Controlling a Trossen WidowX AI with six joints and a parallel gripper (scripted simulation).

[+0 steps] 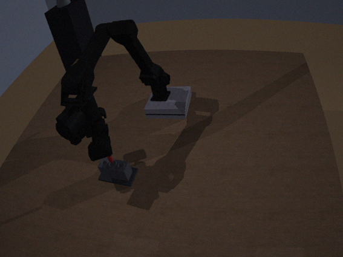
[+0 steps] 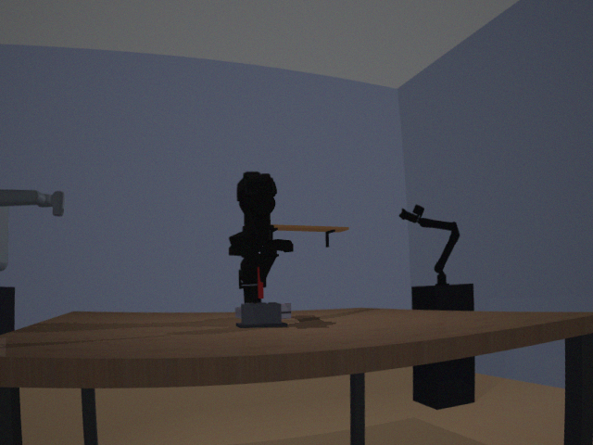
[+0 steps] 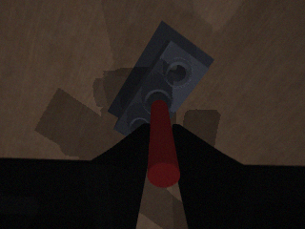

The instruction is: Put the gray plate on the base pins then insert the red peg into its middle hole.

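- Red peg (image 3: 161, 143): held upright between the jaws, which are closed on its upper shaft; its lower tip hangs over the middle hole of the gray plate, and whether it has entered the hole cannot be told
- Gray plate (image 1: 116, 168): lies on the dark base (image 1: 133, 175), with three round holes in a row along its top; the two outer holes are visible in the wrist view, one partly hidden by the jaws
- Arm (image 1: 126, 46): black, arched from its light gray pedestal (image 1: 184, 98) over to the plate, wrist pointing down
- Desk (image 1: 233, 180): brown wood, carrying base and pedestal well apart
- Surroundings: a dark block (image 2: 443, 297) bearing a small black arm stands behind the desk, and a thin wooden shelf (image 2: 311, 228) is on the blue wall
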